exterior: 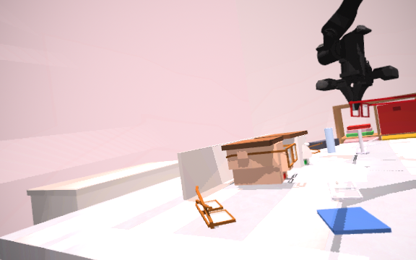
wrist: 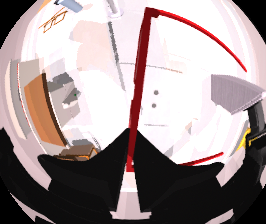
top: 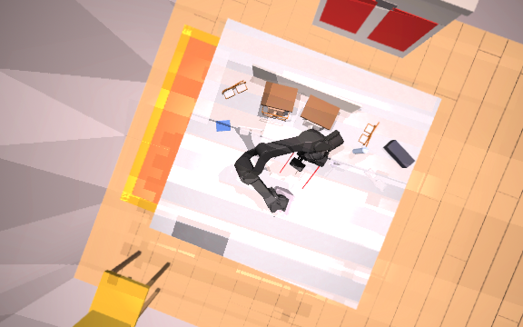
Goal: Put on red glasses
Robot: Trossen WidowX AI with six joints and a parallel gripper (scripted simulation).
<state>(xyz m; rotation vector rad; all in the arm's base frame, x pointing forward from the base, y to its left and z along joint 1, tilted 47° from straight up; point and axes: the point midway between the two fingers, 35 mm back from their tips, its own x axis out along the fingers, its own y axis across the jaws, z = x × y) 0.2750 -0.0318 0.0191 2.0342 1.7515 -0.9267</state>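
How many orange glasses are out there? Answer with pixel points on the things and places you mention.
3: one on the table (top: 235, 90) (exterior: 223, 209), left of the heads in the top view; one worn by the red-tagged head (top: 274, 114) (exterior: 287, 156); one near the light-blue cylinder (top: 360, 151) (exterior: 330, 140). The arm could hide more.

Top view of a bench (top: 334, 254) (exterior: 67, 231) (wrist: 96, 90): two display heads stand side by side before an upright panel (top: 263, 74) (exterior: 197, 173) (wrist: 29, 75). The left head (top: 281, 96) (exterior: 258, 173) wears glasses (top: 276, 113) (exterior: 288, 155); beyond it, left, lies a loose pair (top: 235, 91) (exterior: 203, 213), with a flat square (top: 222, 125) (exterior: 354, 221) below. Right of the right head (top: 320, 111) (exterior: 296, 133) (wrist: 39, 110) lies another loose pair (top: 369, 133) (wrist: 54, 22); a cylinder (top: 360, 150) (exterior: 329, 140) (wrist: 70, 5) is just below it, an oblong case (top: 399, 153) farther right.
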